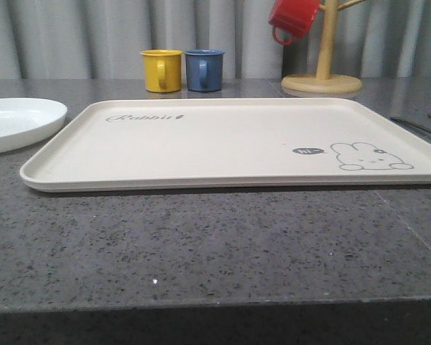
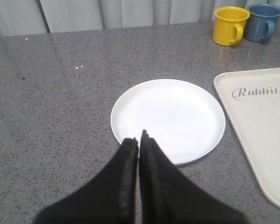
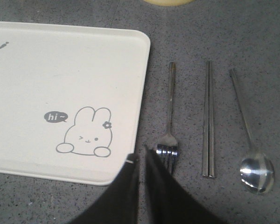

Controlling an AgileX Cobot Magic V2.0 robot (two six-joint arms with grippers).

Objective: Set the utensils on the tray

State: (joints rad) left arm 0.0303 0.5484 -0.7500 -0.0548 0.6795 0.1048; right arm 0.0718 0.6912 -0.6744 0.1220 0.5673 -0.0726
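The cream tray [image 1: 223, 140] with the rabbit drawing lies flat mid-table, with nothing on it. Just past its right rim, three silver utensils lie side by side on the grey table: a fork [image 3: 170, 112], a pair of chopsticks [image 3: 208, 121] and a spoon [image 3: 254, 163]. My right gripper [image 3: 141, 156] hovers shut and holds nothing, between the tray's corner [image 3: 130, 172] and the fork's tines. At the near rim of the white plate [image 2: 172, 116], my left gripper [image 2: 140, 138] is also shut and holds nothing.
The white plate [image 1: 14, 122] sits left of the tray. A yellow mug [image 1: 161, 70] and a blue mug [image 1: 204, 69] stand behind the tray. At the back right, a wooden mug tree [image 1: 322, 80] carries a red mug [image 1: 293, 19]. Bare table lies in front.
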